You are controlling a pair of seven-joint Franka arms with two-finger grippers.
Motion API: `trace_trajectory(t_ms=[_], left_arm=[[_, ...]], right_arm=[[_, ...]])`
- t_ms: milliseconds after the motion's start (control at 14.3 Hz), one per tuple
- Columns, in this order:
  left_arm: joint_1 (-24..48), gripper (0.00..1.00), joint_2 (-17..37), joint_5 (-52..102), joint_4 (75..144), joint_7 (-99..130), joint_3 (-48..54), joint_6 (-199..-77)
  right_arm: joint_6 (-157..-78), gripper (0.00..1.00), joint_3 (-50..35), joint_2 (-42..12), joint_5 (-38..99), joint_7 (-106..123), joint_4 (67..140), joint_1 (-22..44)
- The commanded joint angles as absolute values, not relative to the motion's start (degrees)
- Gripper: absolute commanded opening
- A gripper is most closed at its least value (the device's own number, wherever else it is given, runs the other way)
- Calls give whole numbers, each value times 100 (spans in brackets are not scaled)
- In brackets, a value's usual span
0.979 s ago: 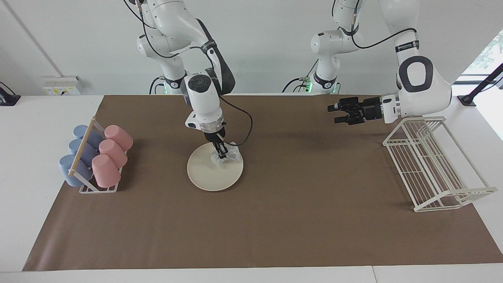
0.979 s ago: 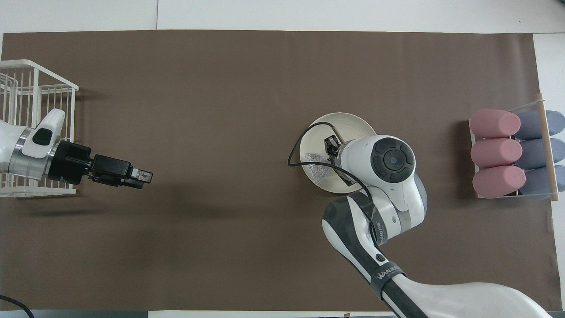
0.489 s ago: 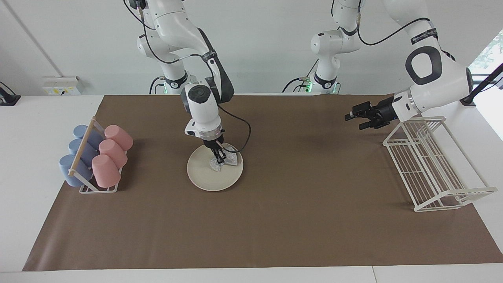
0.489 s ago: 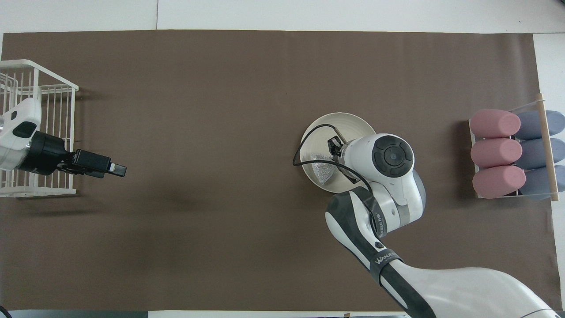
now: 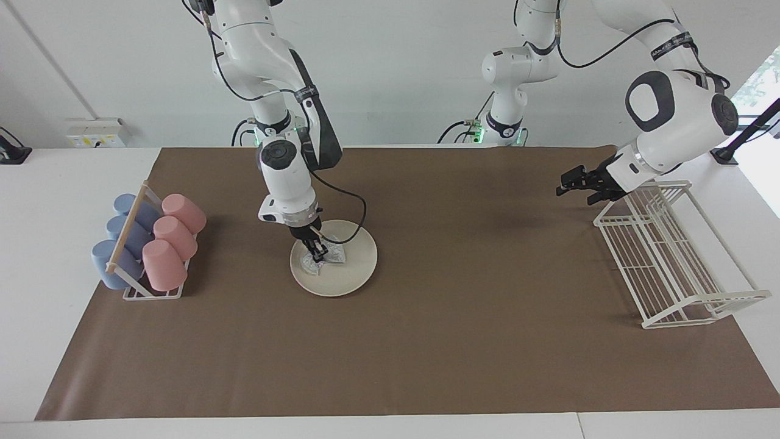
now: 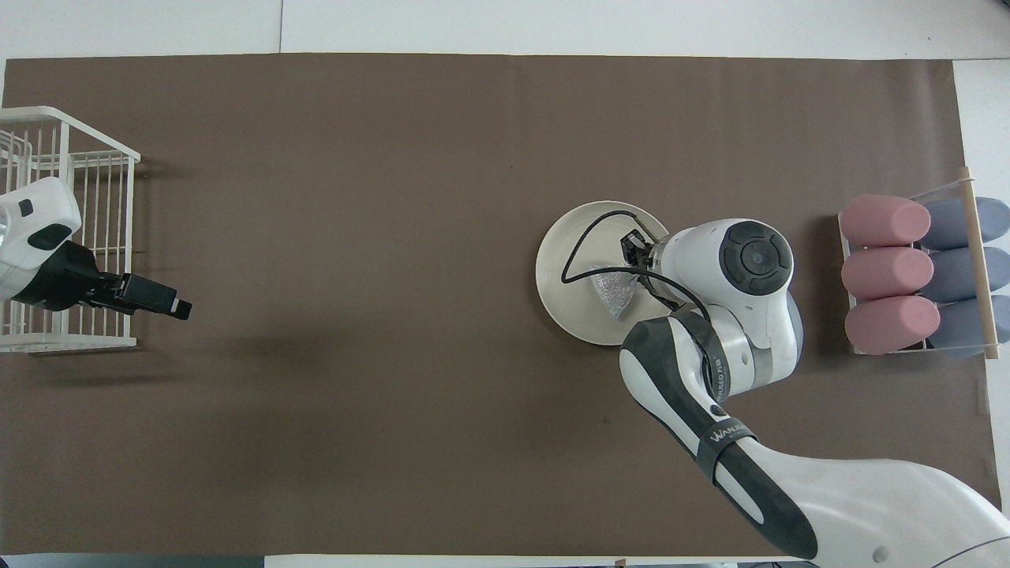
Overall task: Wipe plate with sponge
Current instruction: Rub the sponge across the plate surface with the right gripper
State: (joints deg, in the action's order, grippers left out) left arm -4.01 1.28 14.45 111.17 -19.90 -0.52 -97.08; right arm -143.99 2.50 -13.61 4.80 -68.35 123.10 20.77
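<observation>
- Your right gripper (image 5: 316, 252) has its fingertips pinched tight on the small silvery-white, glittery, wrinkled sponge (image 5: 323, 258), pressing it down onto the dish a little left of centre in the facing frame.
- That sponge sits on the round, shallow, cream-white plate (image 5: 350, 268), on the part toward the cup rack; in the overhead frame you see it as a crumpled wedge (image 6: 615, 289) peeking out beside the wrist, right of centre.
- The plate (image 6: 568, 260) lies flat on the brown table mat (image 5: 426, 353), well apart from the rack of pink and blue cups (image 5: 146, 244) at the left of the facing frame.
- Your left gripper (image 5: 579, 183) waits in the air at the upper right of the facing frame with its fingers spread wide, holding nothing, just beside the white wire dish rack (image 5: 670, 256).
- Progress, as I judge it: you are in the middle of wiping (sponge gripped and in contact). The part of the plate toward the left arm's end shows bare; whether it is wiped I cannot tell. What is left is covering the remaining surface.
</observation>
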Motion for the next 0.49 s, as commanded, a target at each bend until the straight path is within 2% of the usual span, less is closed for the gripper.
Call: trace_trajectory(t_ms=[0, 280, 419], left_arm=[[-343, 100, 44, 1292, 11136, -1863, -62, -9782], [-343, 100, 44, 1292, 11127, -1758, -62, -9782], [-343, 100, 44, 1301, 11136, -1749, -62, -9826]], right_arm=[[-14511, 0, 185, -1362, 536, -6880, 12419, 2205], [-14633, 0, 185, -1371, 658, -7707, 12419, 2601], [-14669, 0, 193, -1389, 668, -7595, 12419, 2523]])
